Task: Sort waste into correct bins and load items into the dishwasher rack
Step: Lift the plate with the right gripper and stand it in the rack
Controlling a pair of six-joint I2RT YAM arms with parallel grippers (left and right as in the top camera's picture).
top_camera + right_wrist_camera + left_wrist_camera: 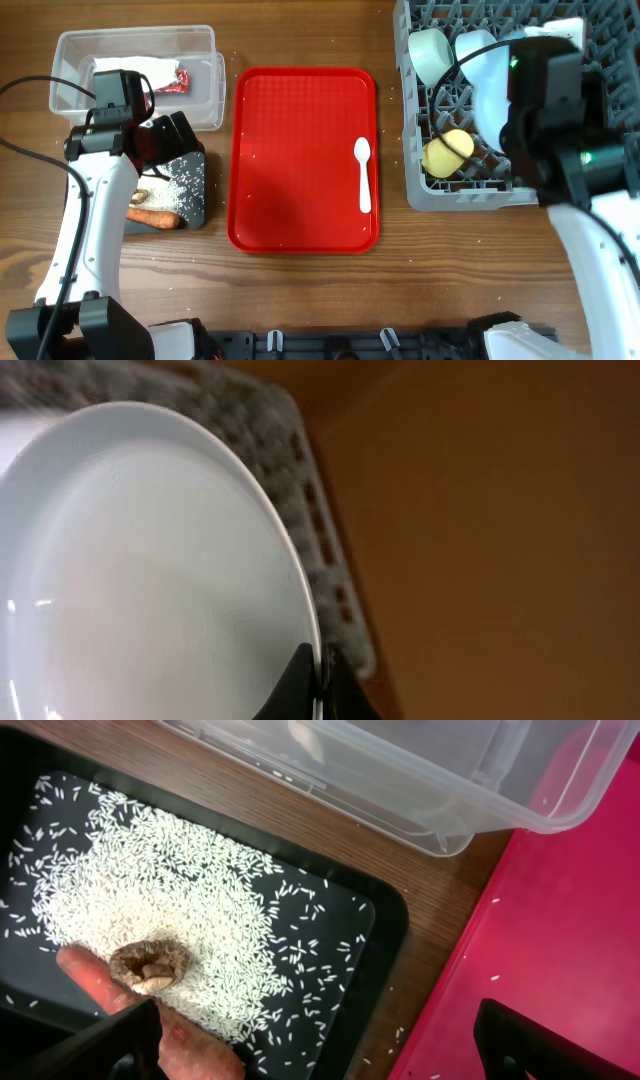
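Note:
My left gripper (320, 1058) hangs open over the black tray (385, 935), which holds white rice grains (170, 900), a small brown lump (150, 965) and an orange carrot piece (95, 982). The clear tub (210, 95) behind it holds a crumpled napkin (135, 68) and a red wrapper (180, 80). My right gripper (320, 680) is shut on the rim of the light blue plate (150, 570), held on edge over the grey dishwasher rack (470, 195). In the rack sit a mint green bowl (430, 55), a light blue bowl (475, 45) and a yellow cup (447, 152). A white spoon (363, 175) lies on the red tray (300, 160).
The red tray lies between the black tray and the rack, with stray rice grains on it and on the wood around it. The right arm covers the rack's right half in the overhead view. A black rail runs along the table's front edge (330, 345).

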